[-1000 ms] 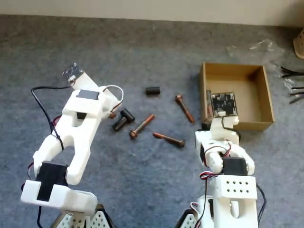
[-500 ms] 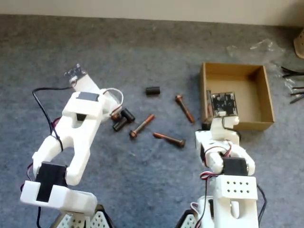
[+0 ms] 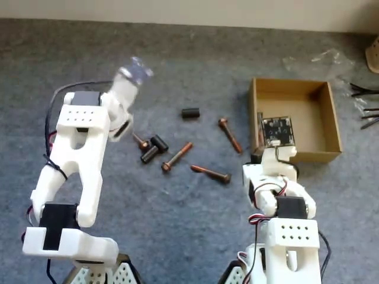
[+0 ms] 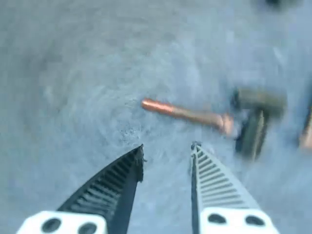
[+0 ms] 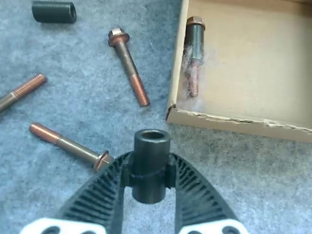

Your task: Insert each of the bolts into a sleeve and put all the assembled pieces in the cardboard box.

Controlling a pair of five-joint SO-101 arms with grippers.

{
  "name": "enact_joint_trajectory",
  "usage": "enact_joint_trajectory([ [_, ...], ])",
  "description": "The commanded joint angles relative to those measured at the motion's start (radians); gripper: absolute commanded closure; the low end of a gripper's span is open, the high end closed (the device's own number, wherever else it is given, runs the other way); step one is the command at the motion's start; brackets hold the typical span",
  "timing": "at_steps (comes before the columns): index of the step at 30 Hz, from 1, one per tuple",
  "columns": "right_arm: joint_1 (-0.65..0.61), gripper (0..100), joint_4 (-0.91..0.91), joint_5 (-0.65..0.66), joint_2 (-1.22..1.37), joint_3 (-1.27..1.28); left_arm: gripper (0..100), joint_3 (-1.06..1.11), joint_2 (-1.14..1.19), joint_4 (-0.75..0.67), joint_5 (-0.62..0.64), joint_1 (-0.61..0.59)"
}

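Right wrist view: the right tool (image 5: 148,168) is clamped round a short black sleeve (image 5: 151,146) whose open bore faces the camera. Just beyond it a copper-coloured flanged bolt (image 5: 68,145) lies on the grey carpeted counter (image 5: 87,195). A second bolt (image 5: 129,66) lies near the outer wall of the cardboard box (image 5: 234,124), and a loose sleeve (image 5: 53,10) lies farther off. Inside the box, against the wall nearest those bolts, rests an assembled piece (image 5: 194,48): a bolt through a dark sleeve, threads showing. The rest of the box floor is bare.

In the left wrist view the left tool (image 4: 168,150) hangs spread apart with nothing between its fingers, over bare counter just short of a small bolt (image 4: 187,113). Two dark sleeves (image 4: 256,124) lie together by that bolt's head.

From the high view, a fourth bolt (image 3: 177,157) lies between the arms, with open carpet around the scattered parts.
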Motion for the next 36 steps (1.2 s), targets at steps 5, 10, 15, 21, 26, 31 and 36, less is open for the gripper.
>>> enact_joint_trajectory([
  [5, 0.005, 99.3, -0.028, -0.003, -0.016, -0.012, 84, -0.054, -0.041, 0.175, -0.667, -0.008],
  [10, 0.005, 99.3, -0.028, -0.003, -0.016, -0.012, 84, -0.054, -0.039, 0.172, -0.822, -0.004],
  [15, 0.005, 99.3, -0.028, -0.003, -0.016, -0.012, 84, -0.018, -0.038, -0.017, -0.666, 0.039],
  [21, 0.005, 99.3, -0.028, -0.003, -0.016, -0.012, 84, 0.113, -0.038, -0.374, -0.381, 0.042],
  [26, 0.005, 99.3, -0.028, -0.003, -0.016, -0.012, 84, 0.145, -0.038, -0.41, -0.267, 0.064],
  [31, 0.005, 99.3, -0.028, -0.003, -0.016, -0.012, 84, 0.14, -0.038, -0.411, 0.175, 0.056],
  [36, 0.005, 99.3, -0.03, -0.003, -0.016, -0.012, 84, 0.151, -0.038, -0.407, 0.249, 0.059],
])
